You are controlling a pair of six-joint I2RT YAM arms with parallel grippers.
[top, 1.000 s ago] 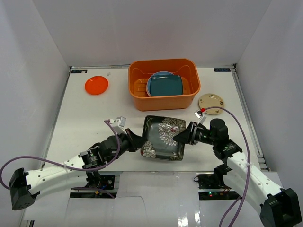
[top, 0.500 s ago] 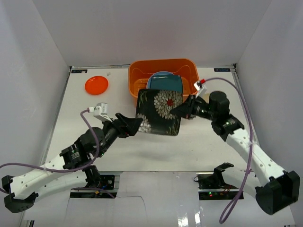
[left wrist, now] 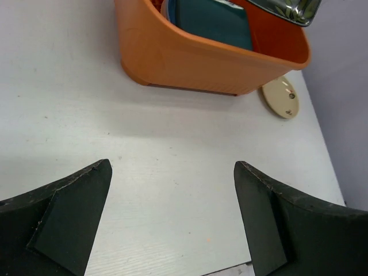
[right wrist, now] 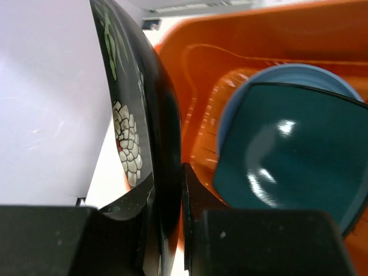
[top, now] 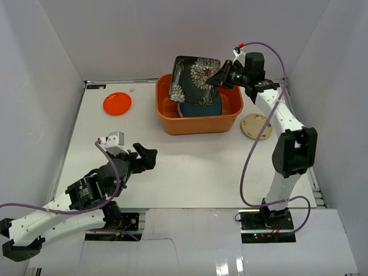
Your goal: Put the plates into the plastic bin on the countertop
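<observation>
Hanging tilted above the orange rectangular plastic bin (top: 198, 123), the square black plate with white flowers (top: 195, 79) sits higher and farther back than half a second ago. Right gripper (top: 217, 78) pinches its right edge. Left gripper (top: 146, 156) is now off it, high over the white countertop (top: 190, 167), fingers wide, empty. Bin holds the square teal plate (top: 201, 108) on the round light blue plate (right wrist: 253, 86).

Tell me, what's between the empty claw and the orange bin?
Nothing, just bare white countertop. The left wrist view shows it between the open left claw and the plastic bin.
</observation>
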